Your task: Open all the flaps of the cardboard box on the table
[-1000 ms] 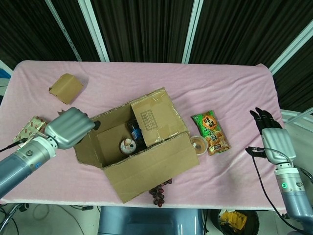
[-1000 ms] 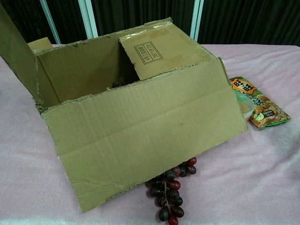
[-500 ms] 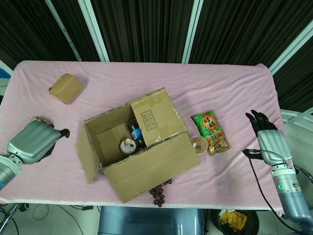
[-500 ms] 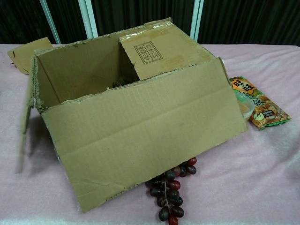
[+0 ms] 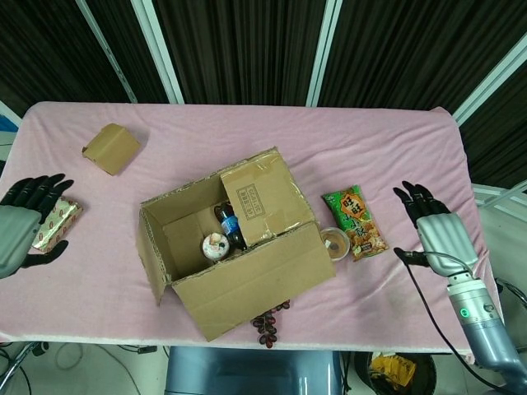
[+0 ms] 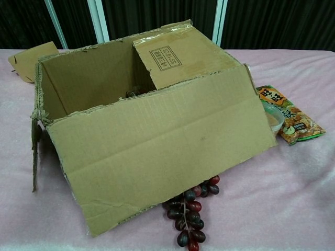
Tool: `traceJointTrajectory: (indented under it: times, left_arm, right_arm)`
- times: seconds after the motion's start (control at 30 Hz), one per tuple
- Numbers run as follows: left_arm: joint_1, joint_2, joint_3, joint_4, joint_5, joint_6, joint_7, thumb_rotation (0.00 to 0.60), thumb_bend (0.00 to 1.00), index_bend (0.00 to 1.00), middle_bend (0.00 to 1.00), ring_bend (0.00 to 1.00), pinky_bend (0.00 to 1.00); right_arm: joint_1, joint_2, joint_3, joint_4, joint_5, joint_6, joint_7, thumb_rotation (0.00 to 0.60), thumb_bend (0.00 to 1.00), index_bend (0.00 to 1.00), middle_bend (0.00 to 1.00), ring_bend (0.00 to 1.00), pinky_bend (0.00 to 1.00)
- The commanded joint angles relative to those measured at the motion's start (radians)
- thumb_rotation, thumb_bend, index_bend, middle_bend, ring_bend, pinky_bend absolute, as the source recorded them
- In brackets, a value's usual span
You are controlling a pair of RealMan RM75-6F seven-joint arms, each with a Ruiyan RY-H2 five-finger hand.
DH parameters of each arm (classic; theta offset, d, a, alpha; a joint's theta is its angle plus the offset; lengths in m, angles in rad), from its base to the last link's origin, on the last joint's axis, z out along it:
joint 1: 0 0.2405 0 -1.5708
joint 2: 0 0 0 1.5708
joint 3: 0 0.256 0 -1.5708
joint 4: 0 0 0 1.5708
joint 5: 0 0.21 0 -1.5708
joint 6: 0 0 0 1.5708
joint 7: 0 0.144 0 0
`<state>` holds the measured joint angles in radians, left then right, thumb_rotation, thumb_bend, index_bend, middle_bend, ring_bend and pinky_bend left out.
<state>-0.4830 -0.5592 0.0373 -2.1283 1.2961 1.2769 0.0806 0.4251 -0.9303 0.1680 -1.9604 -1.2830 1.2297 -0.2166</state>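
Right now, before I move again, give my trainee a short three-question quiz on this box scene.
1. True or false: the left hand grips the cardboard box.
2. Which flap is folded in over the box's opening? A) the right flap B) the front flap C) the left flap
3. Fill in: the grapes lie partly under the box's ____ flap.

Key: 1. False; it is off the box, by the patterned packet. 2. A. 3. front.
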Motion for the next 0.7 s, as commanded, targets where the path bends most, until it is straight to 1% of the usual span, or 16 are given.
traceJointTrajectory:
  times: [0.03, 0.1, 0.2, 0.3, 0.43, 0.53, 0.7]
  left_arm:
    - [0.135, -0.193, -0.018, 0.112, -0.027, 0.187, 0.002, 0.600, 0.27, 0.01, 0.02, 0.00, 0.06]
    - [0.159, -0.239, -0.021, 0.145, -0.033, 0.214, -0.006, 0.600, 0.27, 0.01, 0.02, 0.00, 0.06]
    - [0.188, -0.301, -0.025, 0.199, -0.031, 0.237, -0.026, 0.600, 0.27, 0.01, 0.02, 0.00, 0.06]
    - [0.206, -0.337, -0.026, 0.238, -0.030, 0.237, -0.055, 0.600, 0.27, 0.01, 0.02, 0.00, 0.06]
    - [0.223, -0.372, -0.027, 0.300, -0.017, 0.235, -0.076, 0.600, 0.27, 0.01, 0.02, 0.00, 0.06]
    - [0.234, -0.391, -0.030, 0.336, -0.014, 0.225, -0.106, 0.600, 0.27, 0.01, 0.02, 0.00, 0.06]
    - [0.247, -0.407, -0.040, 0.380, -0.007, 0.207, -0.163, 0.600, 0.27, 0.01, 0.02, 0.00, 0.06]
  right_arm:
    - [0.041, 0.024, 0.021, -0.018, -0.034, -0.050, 0.024, 0.600, 0.30, 0.00, 0.00, 0.00, 0.25]
    - [0.071, 0.031, 0.036, -0.021, -0.046, -0.084, 0.033, 0.600, 0.33, 0.00, 0.00, 0.00, 0.26]
    - [0.122, 0.035, 0.059, -0.024, -0.056, -0.137, 0.030, 0.600, 0.34, 0.00, 0.00, 0.00, 0.26]
    - [0.172, 0.028, 0.081, -0.032, -0.065, -0.180, 0.003, 0.600, 0.35, 0.00, 0.00, 0.00, 0.26]
    - [0.252, 0.017, 0.101, -0.048, -0.067, -0.264, -0.058, 0.600, 0.35, 0.00, 0.00, 0.00, 0.26]
    - [0.322, 0.001, 0.107, -0.045, -0.076, -0.340, -0.131, 0.600, 0.35, 0.00, 0.01, 0.00, 0.26]
    - [0.441, -0.070, 0.120, -0.022, -0.058, -0.443, -0.246, 0.600, 0.35, 0.00, 0.06, 0.00, 0.26]
